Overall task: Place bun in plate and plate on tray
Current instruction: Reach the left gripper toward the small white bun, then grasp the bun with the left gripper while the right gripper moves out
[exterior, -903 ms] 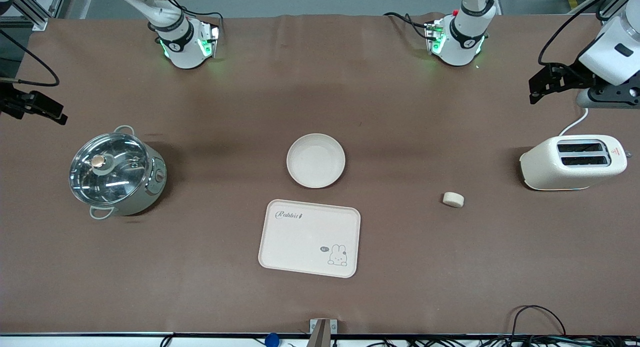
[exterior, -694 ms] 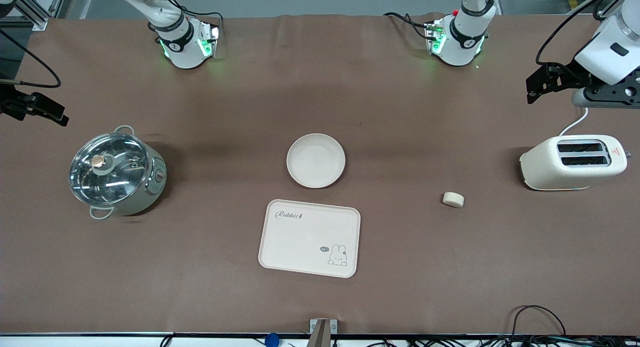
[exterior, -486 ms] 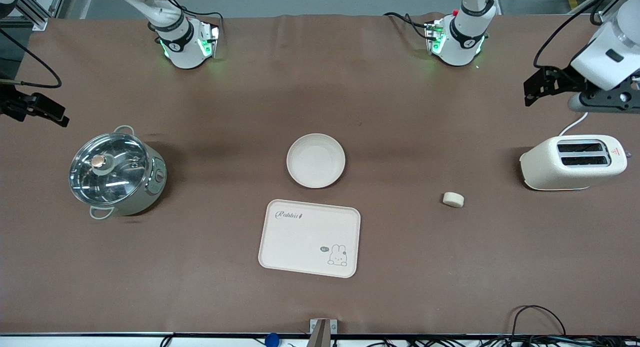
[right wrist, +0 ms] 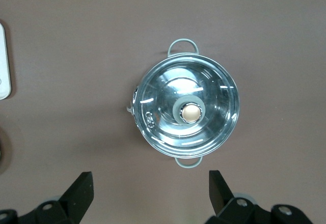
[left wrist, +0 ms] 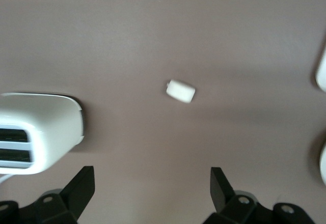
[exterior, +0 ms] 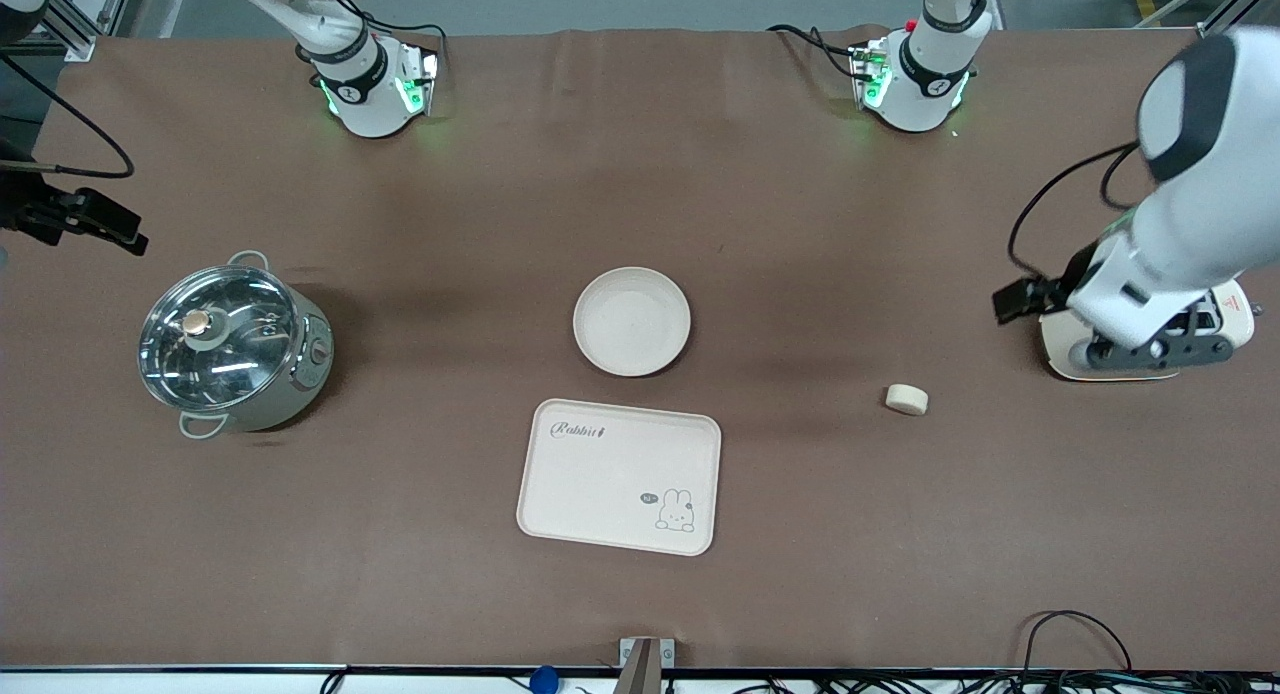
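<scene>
The bun (exterior: 906,399) lies on the brown table, between the tray and the toaster; it also shows in the left wrist view (left wrist: 180,90). The round plate (exterior: 631,321) sits mid-table and holds nothing. The rabbit tray (exterior: 619,476) lies just nearer the front camera than the plate, also bare. My left gripper (exterior: 1148,354) hangs over the toaster, apart from the bun, fingers wide open and empty (left wrist: 152,179). My right gripper (right wrist: 150,180) is open and empty, over the table by the pot at the right arm's end.
A white toaster (exterior: 1232,319) stands at the left arm's end, mostly covered by the left arm; it also shows in the left wrist view (left wrist: 35,132). A steel pot with a glass lid (exterior: 235,339) stands at the right arm's end.
The left arm has swung from over the table's corner near its base to over the toaster, closer to the bun. The right arm has barely shifted. Bun, plate and tray have not moved.
</scene>
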### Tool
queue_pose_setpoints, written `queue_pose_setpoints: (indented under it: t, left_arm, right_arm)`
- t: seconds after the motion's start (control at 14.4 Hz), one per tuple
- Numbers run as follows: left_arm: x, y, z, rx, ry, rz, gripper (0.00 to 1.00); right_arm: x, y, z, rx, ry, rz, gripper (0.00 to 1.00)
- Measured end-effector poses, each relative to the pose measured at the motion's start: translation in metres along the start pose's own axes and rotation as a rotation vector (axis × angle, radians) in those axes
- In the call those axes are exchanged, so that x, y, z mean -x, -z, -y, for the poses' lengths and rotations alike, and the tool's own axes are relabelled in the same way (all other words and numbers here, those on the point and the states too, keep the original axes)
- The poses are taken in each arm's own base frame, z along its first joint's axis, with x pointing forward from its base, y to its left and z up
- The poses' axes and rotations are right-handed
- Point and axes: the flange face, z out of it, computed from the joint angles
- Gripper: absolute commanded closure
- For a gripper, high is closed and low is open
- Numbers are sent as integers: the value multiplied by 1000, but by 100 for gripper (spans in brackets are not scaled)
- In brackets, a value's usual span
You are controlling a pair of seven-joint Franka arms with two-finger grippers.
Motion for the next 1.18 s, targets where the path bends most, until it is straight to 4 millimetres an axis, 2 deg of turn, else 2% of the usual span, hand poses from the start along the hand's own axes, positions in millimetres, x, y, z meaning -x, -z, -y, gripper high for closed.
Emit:
queue_pose_setpoints:
  t: [0.28, 0.49, 0.69, 0.83, 0.9, 1.04, 1.18]
  left_arm:
    - [-20, -105, -30, 27, 258, -31, 0]
    - [-22, -179, -30, 51, 336, -54, 0]
    - [-24, -231, -27, 54, 442, -33, 0]
    - [-25, -256, -29, 56, 499, -24, 0]
    - [-26, -267, -30, 59, 520, -23, 4]
    - [-27, -286, -31, 61, 539, -17, 25]
    - [-26, -303, -31, 53, 543, 0, 41]
  right_arm:
    - [0, -3, 27, -68, 31, 1, 0]
    - [-4, -26, 55, -98, 71, 48, 0]
    - [-14, -57, 99, -156, 108, 45, 0]
    - [-19, -78, 129, -167, 114, 28, 0]
    - [-19, -88, 146, -169, 109, 29, 0]
    - [-18, -110, 179, -203, 82, 34, 0]
    - [-14, -140, 198, -282, 34, 44, 0]
